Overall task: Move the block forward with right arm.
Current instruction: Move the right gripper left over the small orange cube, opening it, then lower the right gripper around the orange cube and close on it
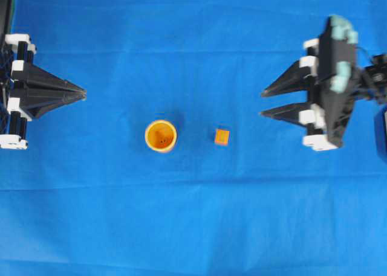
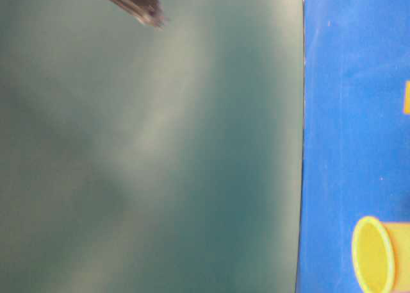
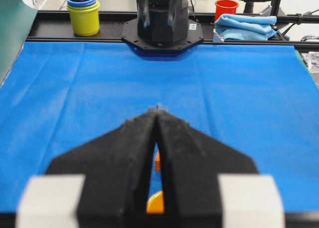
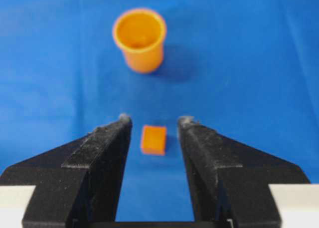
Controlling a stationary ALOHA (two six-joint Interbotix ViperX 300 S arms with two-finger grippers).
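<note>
The block (image 1: 222,136) is a small orange cube on the blue cloth, right of the orange cup (image 1: 160,135). My right gripper (image 1: 262,104) is open and empty, to the right of the block and slightly farther back, apart from it. In the right wrist view the block (image 4: 153,139) shows between and just beyond the fingertips of the gripper (image 4: 154,120), with the cup (image 4: 139,38) farther on. My left gripper (image 1: 84,93) is shut and empty at the far left. In the left wrist view, the left gripper (image 3: 158,110) shows slivers of block (image 3: 157,160) and cup (image 3: 155,203) through its slit.
The blue cloth (image 1: 193,215) covers the table. In the left wrist view, beyond the cloth's far edge are the other arm's base (image 3: 162,23), stacked cups (image 3: 83,13), a red cup (image 3: 227,8) and a folded blue towel (image 3: 246,26).
</note>
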